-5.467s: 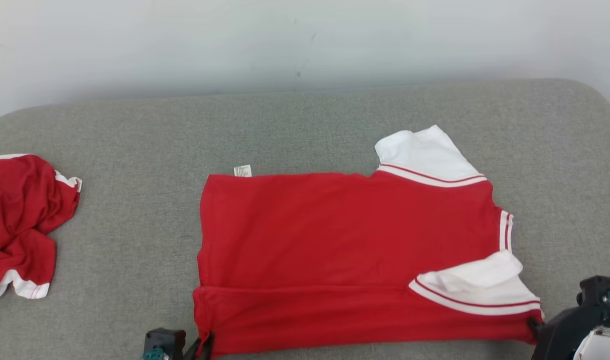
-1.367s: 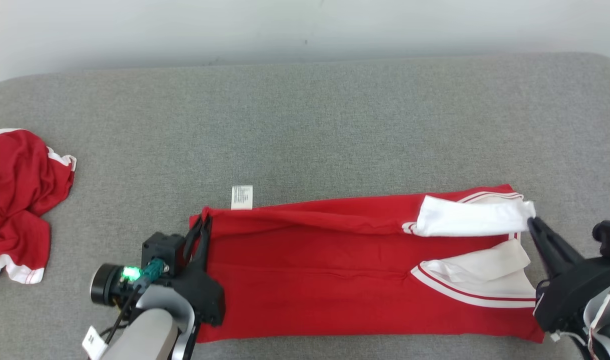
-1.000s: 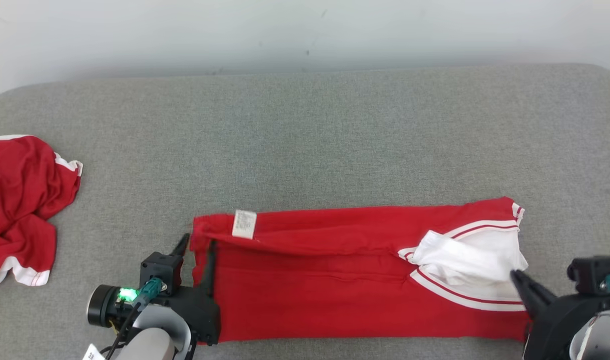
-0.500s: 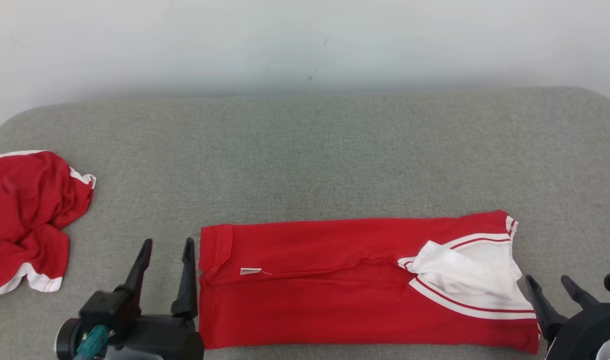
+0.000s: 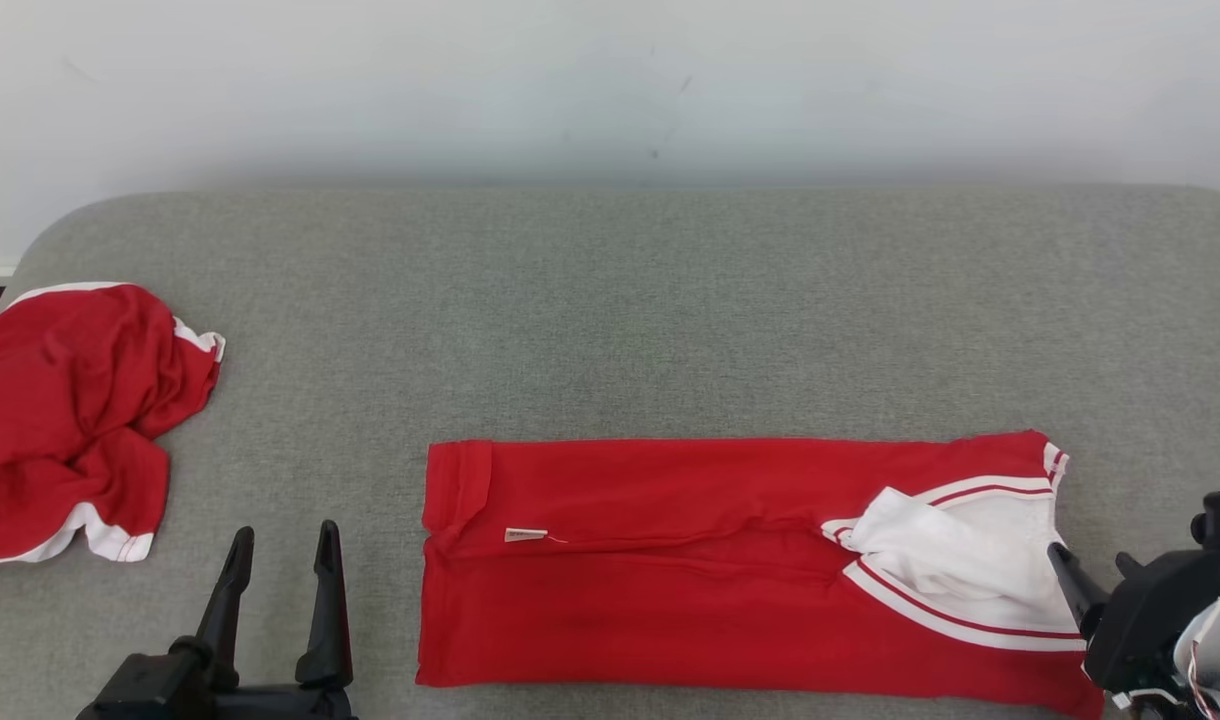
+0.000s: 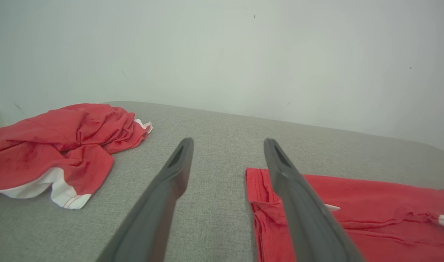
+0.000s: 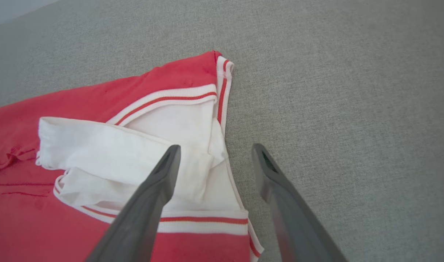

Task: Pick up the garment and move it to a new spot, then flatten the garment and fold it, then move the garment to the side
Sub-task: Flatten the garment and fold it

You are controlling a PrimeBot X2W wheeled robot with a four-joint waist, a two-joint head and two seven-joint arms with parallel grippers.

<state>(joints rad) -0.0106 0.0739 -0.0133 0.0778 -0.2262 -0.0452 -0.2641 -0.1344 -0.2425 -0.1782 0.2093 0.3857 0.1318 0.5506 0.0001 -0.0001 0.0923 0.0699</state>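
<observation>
Head view: high, looking forward and down over the grey cushion (image 5: 610, 300) to the pale wall (image 5: 610, 80). Left wrist view: low, near the cushion, facing the wall along the left gripper (image 6: 228, 142); shares with the head view the crumpled red garment (image 6: 62, 145) and the hem end of the folded garment (image 6: 371, 203). Right wrist view: close, tilted down past the right gripper (image 7: 216, 146) onto that garment's white-sleeved end
</observation>
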